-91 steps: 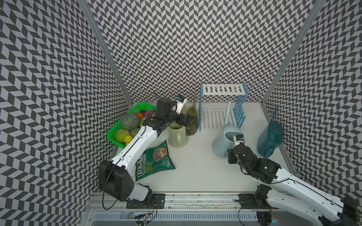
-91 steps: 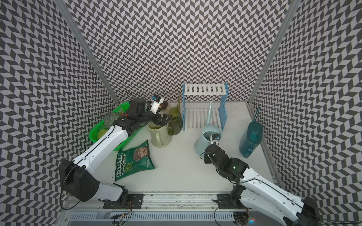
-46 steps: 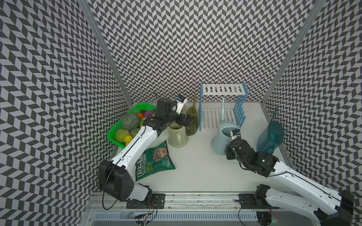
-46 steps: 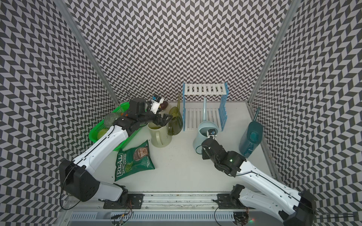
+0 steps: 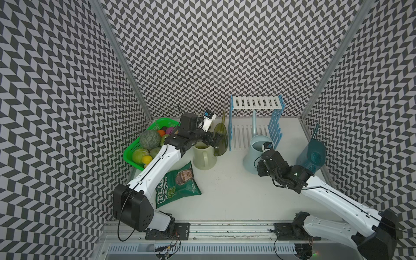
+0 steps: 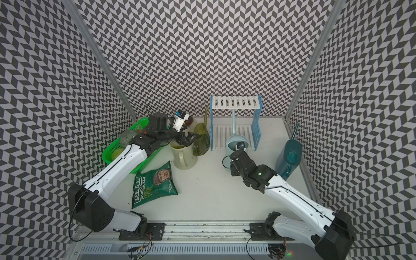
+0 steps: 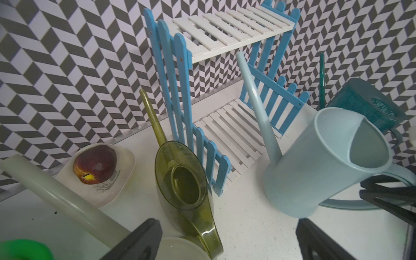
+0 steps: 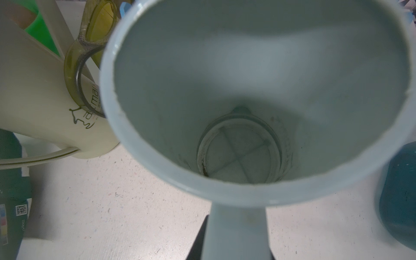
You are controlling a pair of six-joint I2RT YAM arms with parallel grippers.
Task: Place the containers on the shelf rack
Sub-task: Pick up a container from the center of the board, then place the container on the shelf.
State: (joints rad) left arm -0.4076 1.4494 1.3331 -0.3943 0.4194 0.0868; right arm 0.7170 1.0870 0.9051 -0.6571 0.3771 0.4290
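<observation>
The pale blue can [image 5: 255, 149] hangs tilted before the rack [image 5: 256, 105], its spout between the two shelves and its handle pinched in my right gripper [image 8: 235, 238]. On the rack's left stand the cream can [image 5: 203, 157] and the olive can [image 5: 219, 139]; on its right stands the teal can [image 5: 311, 155].

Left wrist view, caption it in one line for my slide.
The olive-green watering can beside the shelf rack, pale blue watering can in front.

The pale blue can [image 8: 247, 67] handle hides most of the right gripper [image 8: 235, 249] fingers [image 8: 199, 244].
</observation>
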